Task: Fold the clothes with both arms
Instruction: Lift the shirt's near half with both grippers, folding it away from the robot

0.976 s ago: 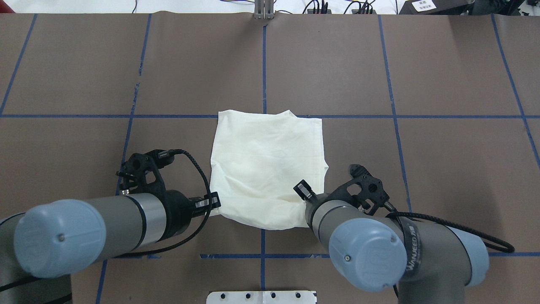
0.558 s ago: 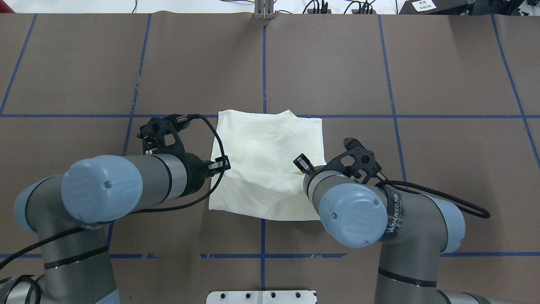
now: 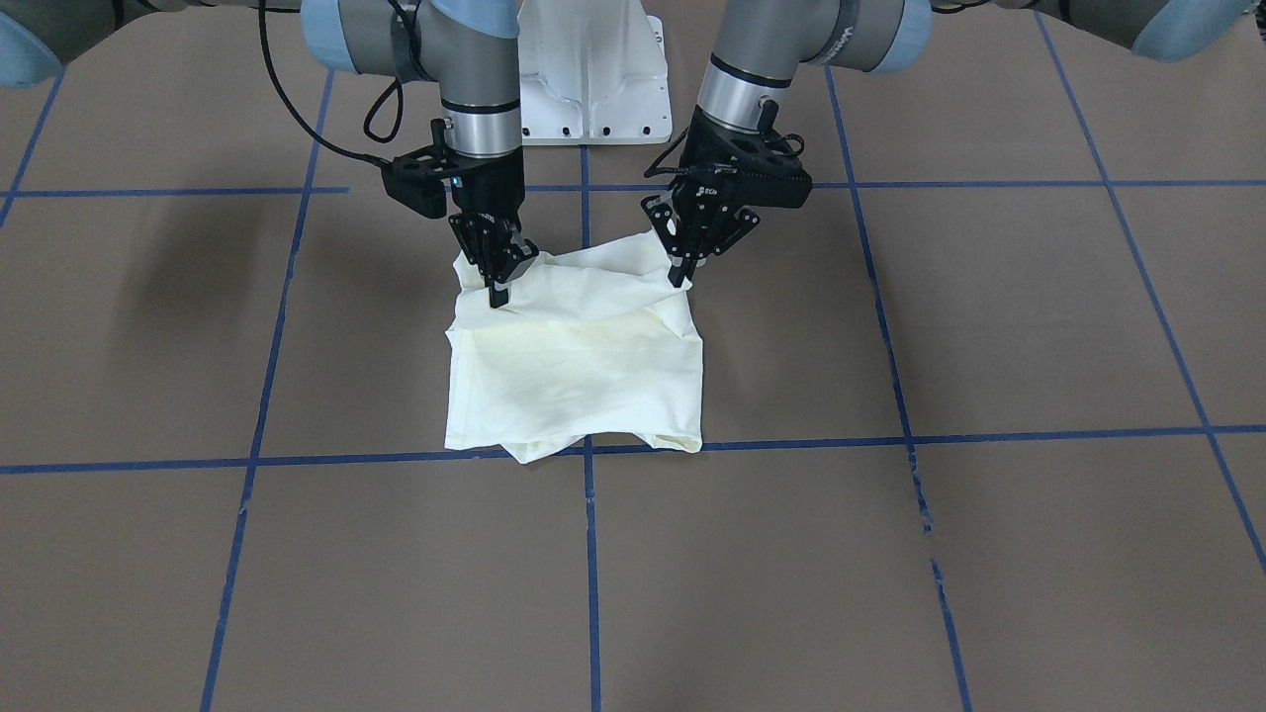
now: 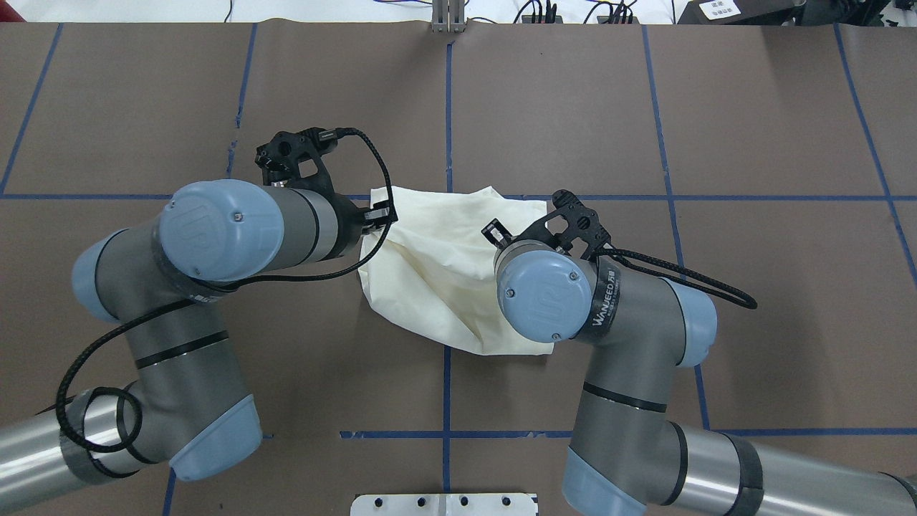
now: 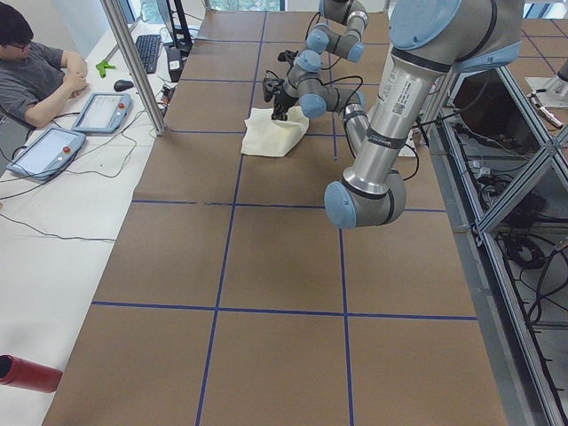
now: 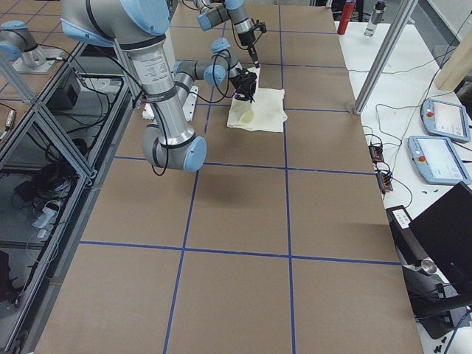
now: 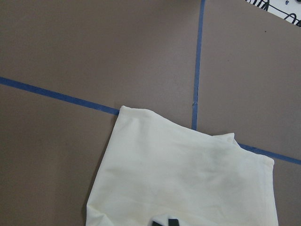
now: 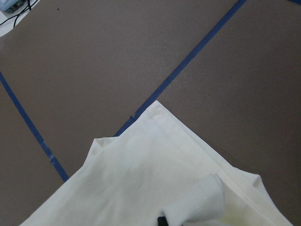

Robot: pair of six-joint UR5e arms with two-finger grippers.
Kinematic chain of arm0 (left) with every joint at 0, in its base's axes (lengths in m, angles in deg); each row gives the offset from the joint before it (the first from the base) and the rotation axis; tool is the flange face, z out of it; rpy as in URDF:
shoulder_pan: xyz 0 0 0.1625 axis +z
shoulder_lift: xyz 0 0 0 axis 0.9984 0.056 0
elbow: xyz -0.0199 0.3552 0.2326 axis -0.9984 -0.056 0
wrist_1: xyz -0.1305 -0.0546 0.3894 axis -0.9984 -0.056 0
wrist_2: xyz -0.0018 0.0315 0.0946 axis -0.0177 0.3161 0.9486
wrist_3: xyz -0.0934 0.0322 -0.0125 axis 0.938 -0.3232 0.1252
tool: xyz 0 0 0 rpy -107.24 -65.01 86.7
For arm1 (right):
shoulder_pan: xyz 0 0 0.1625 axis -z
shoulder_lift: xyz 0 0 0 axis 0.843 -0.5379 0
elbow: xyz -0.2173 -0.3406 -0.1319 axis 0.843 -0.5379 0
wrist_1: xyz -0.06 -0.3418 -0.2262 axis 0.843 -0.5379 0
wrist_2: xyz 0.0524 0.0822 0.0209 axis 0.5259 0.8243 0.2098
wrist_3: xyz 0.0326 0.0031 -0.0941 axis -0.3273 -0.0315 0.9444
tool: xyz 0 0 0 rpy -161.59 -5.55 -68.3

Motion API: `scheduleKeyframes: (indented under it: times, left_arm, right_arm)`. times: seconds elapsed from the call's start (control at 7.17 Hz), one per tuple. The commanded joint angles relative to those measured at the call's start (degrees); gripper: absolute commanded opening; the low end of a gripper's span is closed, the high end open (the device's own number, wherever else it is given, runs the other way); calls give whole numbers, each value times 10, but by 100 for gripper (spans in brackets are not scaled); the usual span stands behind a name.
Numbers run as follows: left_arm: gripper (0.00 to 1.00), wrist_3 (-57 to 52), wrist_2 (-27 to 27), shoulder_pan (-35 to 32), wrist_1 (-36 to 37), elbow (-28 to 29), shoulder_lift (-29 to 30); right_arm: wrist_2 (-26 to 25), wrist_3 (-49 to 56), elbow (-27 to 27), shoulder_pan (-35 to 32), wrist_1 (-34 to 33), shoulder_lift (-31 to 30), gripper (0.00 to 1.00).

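Note:
The clothes are one cream-white shirt [image 4: 430, 272], folded into a rough square at the table's middle, with only plain cream cloth showing [image 3: 574, 376]. Both arms reach over it from the robot's side. My left gripper [image 3: 680, 269] is shut on the lifted edge at one corner, and my right gripper [image 3: 499, 285] is shut on the same edge at the other corner. That edge hangs raised above the lower layer. From overhead the left gripper [image 4: 380, 215] and right gripper [image 4: 493, 233] sit over the shirt's far half. Each wrist view shows the shirt [image 7: 188, 174] [image 8: 141, 188] below.
Blue tape lines [image 4: 448, 107] divide the brown table into squares. The white pedestal base [image 3: 593, 79] stands at the robot's edge. A person [image 5: 35, 75] sits at a side desk with tablets [image 5: 102, 111]. Bottles [image 6: 349, 15] stand at the far corner.
Both arms have swung forward, away from the robot, carrying the shirt's near edge up and over toward its far edge. The near part of the shirt has lifted off the table.

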Motion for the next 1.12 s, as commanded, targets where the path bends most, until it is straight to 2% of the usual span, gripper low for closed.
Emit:
scheduleKeyframes:
  times: [0.0,0.7,0.98]
  left_arm:
    - [0,-17,1,-11,-9,51,25]
    - [0,-22,4,-18,-15,120,48]
    - [0,-22,4,-18,-15,122,48]
  right_arm:
    - [18,24,-57,-26,40,21,0]
    - [20,47,-143,-44,65,57,0]
    - [21,50,-166,-48,70,71,0]
